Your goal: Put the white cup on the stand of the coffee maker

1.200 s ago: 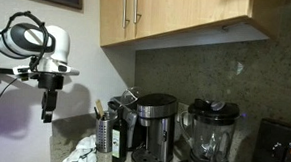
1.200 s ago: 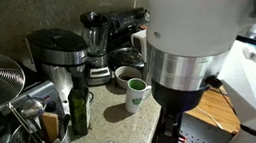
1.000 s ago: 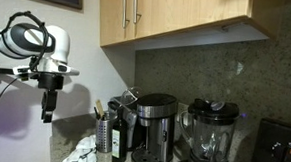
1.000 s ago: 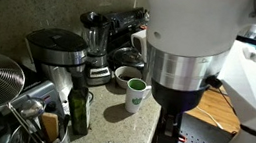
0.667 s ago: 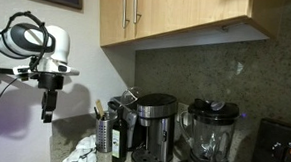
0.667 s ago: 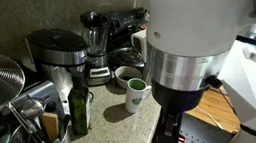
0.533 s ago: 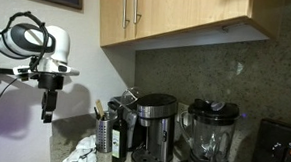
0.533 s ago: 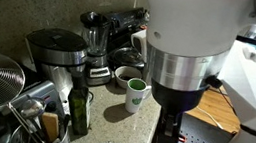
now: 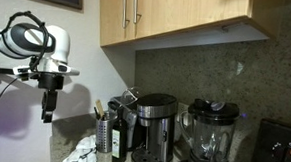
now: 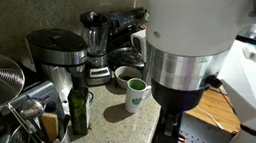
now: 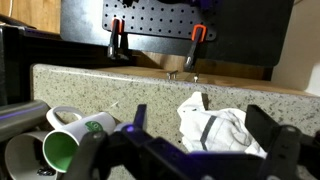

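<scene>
We are hanging the gripper (image 9: 47, 112) high over the counter (image 10: 111, 120), spread wide and gripping nothing, while the white cup (image 10: 136, 95) is sitting on that counter apart from the coffee maker (image 10: 55, 53), so grasping, carrying and placing are all waiting.

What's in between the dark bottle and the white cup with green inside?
Nothing, just bare counter between the bottle and the cup, as seen in an exterior view.

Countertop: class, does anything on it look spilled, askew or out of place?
Only the crumpled white cloth, lying in a heap near the edge of the counter. The white cup stands upright, and no spill shows.
</scene>
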Controlling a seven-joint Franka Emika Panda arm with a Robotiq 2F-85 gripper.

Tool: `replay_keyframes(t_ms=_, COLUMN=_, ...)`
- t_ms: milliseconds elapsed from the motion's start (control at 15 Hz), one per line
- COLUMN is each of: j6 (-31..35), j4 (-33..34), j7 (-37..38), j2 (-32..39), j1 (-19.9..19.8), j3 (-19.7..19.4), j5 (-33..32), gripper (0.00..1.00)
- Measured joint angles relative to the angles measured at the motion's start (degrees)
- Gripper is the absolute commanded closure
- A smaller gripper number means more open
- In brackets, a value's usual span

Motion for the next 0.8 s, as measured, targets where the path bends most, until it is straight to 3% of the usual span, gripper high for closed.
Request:
replay_keyframes(t_ms=267, j6=-0.03, j4=0.0, j7=0.01, j2=-0.17, j1=-0.17, j3=-2.09, j5=-0.65, gripper=0.0)
replay_keyframes(t_ms=800, j6=-0.75, j4=-0.08, j7=-3.81, j2=-2.78, j1=-4.07, j3=-12.65, j5=-3.67, gripper=0.0)
